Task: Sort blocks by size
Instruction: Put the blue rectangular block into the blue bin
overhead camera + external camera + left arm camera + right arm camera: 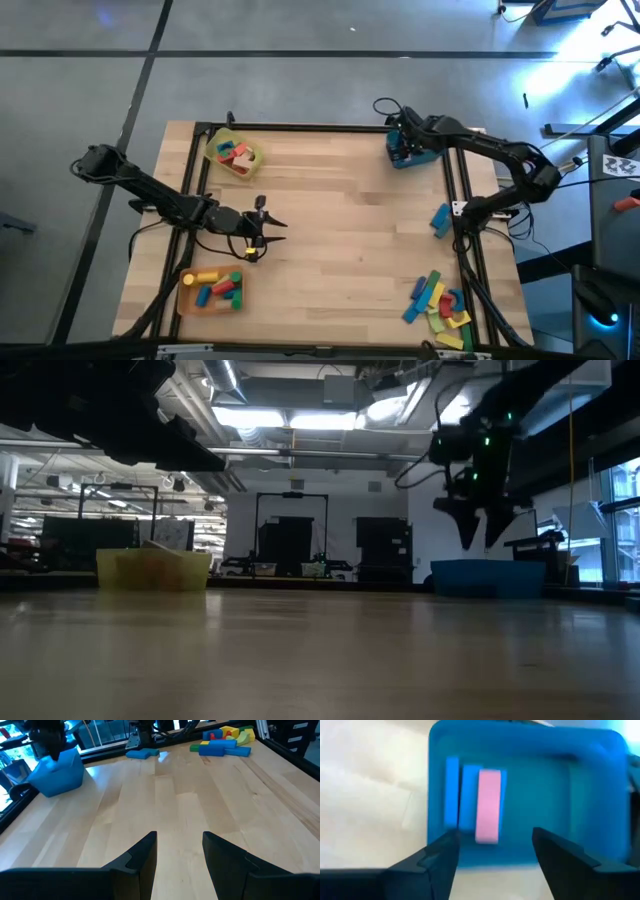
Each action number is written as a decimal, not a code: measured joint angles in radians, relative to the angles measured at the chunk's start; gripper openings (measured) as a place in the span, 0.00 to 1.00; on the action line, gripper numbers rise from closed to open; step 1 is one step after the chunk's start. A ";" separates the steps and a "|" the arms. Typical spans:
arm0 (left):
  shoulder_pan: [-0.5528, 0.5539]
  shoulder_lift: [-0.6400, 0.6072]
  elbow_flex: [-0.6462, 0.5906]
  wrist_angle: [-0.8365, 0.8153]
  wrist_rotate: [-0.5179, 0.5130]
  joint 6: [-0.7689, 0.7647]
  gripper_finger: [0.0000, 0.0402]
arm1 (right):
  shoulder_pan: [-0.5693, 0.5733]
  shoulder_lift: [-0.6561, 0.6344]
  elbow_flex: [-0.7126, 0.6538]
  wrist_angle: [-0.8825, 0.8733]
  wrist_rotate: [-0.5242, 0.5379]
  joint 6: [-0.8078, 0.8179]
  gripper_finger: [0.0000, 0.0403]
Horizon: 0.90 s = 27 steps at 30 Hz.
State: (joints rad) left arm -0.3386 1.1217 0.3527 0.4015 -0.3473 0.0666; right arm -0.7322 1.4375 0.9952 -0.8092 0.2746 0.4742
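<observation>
My right gripper hangs open above the blue tray at the table's far right and touches nothing. In the tray lie three blue bars side by side and a pink bar on top. My left gripper waits open over bare wood at the table's left, with nothing between its fingers. Loose blocks lie in a heap at the near right. Two blue blocks rest flat on the table at the right edge.
A yellow tray with several blocks stands at the far left. An orange tray with several blocks stands at the near left. Black frame rails run along the table's sides. The middle of the table is bare wood.
</observation>
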 joint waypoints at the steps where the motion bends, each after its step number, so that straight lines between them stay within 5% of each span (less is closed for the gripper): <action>1: 0.000 0.000 0.000 0.000 0.000 0.000 0.36 | 0.018 -0.012 0.021 -0.056 0.010 0.014 0.63; 14: 0.000 0.000 0.000 0.016 0.000 -0.024 0.36 | 0.420 -0.142 0.086 -0.523 -0.016 0.418 0.55; 20: 0.000 0.000 0.000 0.037 0.000 -0.044 0.36 | 0.594 -0.141 -0.034 -0.518 -0.111 0.552 0.36; 27: 0.000 0.000 0.000 0.054 0.000 -0.044 0.36 | 0.656 -0.141 -0.206 -0.466 -0.165 0.667 0.05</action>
State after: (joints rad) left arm -0.3386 1.1213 0.3527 0.4553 -0.3477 0.0223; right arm -0.0762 1.2964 0.7890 -1.2754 0.1100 1.1410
